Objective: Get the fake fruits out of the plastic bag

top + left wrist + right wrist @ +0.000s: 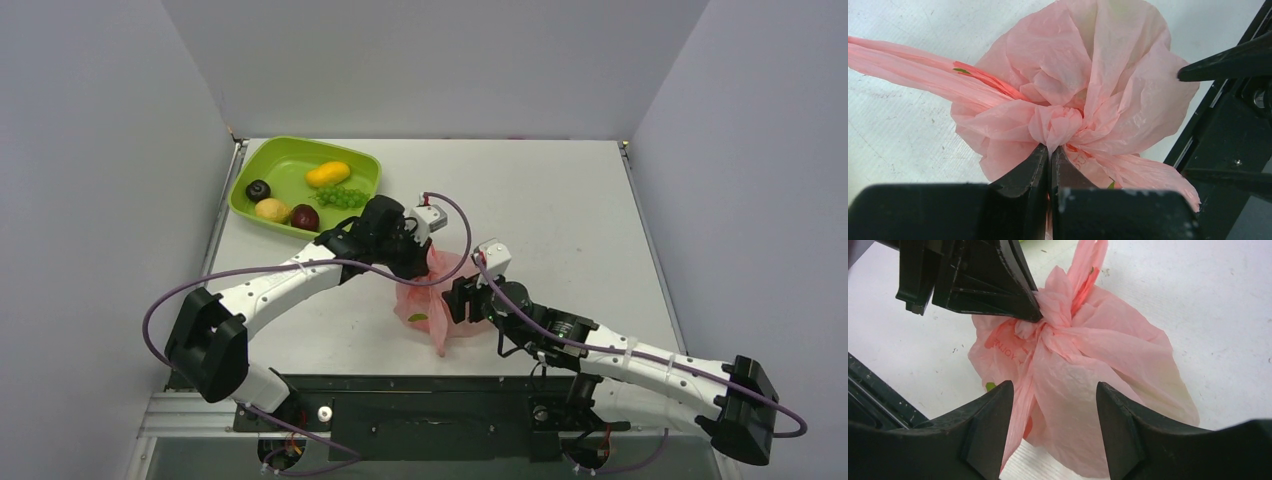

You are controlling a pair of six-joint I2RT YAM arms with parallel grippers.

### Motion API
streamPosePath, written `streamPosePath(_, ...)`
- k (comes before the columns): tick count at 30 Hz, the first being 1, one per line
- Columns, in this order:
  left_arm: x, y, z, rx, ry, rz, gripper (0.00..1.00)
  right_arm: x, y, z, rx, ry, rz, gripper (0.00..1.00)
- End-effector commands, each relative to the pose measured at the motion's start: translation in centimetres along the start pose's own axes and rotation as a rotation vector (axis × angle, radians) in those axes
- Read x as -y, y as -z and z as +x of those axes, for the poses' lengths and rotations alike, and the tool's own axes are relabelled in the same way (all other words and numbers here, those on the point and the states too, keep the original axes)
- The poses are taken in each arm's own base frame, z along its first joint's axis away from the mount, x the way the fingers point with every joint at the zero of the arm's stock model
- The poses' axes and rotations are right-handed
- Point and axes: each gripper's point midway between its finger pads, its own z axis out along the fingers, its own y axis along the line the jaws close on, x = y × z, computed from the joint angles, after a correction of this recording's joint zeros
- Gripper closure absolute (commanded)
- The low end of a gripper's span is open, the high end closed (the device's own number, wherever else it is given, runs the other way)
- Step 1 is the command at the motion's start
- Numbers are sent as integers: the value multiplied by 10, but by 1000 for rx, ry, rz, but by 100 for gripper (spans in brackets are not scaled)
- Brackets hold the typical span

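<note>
1. While the bag (437,300) lies bunched on the bench (560,200), its gathered top is pinched between the left jaws, which are pressed together on a twist of pink film.
2. Right jaws are spread, with the bag's body between and just past their tips and the left jaws' pinch farther ahead; whether they touch the film I cannot tell.
3. A green patch (990,386) shows at the bag's lower edge, left of the right jaws. I judge it a leaf printed on the bag, though the film hides whatever is inside.
4. Well beyond the left jaws, up and to their left, a tray (300,142) holds a plum (258,189), a lemon (272,210) and a dark red apple (305,217), near a mango (328,174) and grapes (342,196).
5. Judged from that, five fruits are already out and more may be left, so the task looks partly done, and the knotted-looking top has yet to be opened.
</note>
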Motion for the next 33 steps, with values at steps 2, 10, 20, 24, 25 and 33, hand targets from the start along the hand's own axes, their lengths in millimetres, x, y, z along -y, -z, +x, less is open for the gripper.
streamPosePath(2,15,11,-31,108,-23,88,100,-18,-17,-31,129,27,-49,42)
streamPosePath(10,18,17,-36,132,1,112,100,-12,-28,-32,149,44,44,45)
streamPosePath(20,19,19,-38,142,11,127,100,6,-35,-19,149,6,150,56)
streamPosePath(24,20,20,-40,151,8,133,100,7,-40,-10,133,-4,160,56)
streamPosePath(25,20,21,-40,154,8,133,100,7,-41,-9,131,-8,160,56)
streamPosePath(33,10,24,-43,169,18,91,100,18,-41,-4,130,-52,204,83)
